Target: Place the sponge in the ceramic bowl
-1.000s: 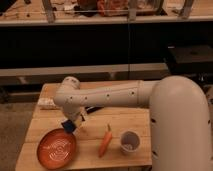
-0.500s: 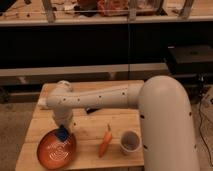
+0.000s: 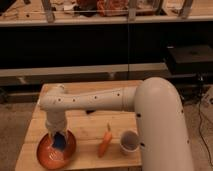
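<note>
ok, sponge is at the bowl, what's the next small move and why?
Probably just open and let go: the gripper holds the sponge low inside the bowl rim, so a release should land it in. The carrot and cup sit apart from the bowl.

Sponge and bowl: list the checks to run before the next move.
1. Is the tool over the ceramic bowl? Ok, it hangs low above the middle.
2. Is the sponge within the rim? Ok.
3. Is the sponge resting on the bowl's floor? Cannot tell.
4. Does the tool grip the sponge? Cannot tell.
5. Are the carrot and the cup apart from the bowl? Ok, both lie to its right.
</note>
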Motion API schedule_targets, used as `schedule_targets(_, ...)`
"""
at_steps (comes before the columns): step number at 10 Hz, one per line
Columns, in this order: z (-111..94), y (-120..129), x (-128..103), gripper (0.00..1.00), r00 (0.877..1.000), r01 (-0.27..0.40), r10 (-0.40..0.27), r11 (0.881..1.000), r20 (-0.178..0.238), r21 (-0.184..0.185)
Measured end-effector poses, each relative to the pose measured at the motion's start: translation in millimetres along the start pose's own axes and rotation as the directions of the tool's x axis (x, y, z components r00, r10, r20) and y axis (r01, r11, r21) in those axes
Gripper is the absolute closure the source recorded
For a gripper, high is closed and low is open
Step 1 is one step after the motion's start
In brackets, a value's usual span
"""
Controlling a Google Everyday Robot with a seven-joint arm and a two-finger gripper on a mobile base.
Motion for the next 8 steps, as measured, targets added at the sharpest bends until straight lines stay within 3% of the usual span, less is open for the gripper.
schedule_targets(2, 2.0, -4.7, -3.3, 0.42, 0.999, 0.041, -0.041, 0.999, -0.008, -0.027)
schedule_targets(4, 2.9, -10.1, -2.1, 0.25, 0.997, 0.002, -0.005, 0.999, -0.075, -0.041)
schedule_targets(6, 0.8, -10.6, 1.8, 0.20, 0.988, -0.077, 0.075, 0.997, -0.139, -0.009)
schedule_targets(8, -0.6, -8.0, 1.8, 0.20, 0.981, -0.137, 0.135, 0.991, -0.138, -0.002)
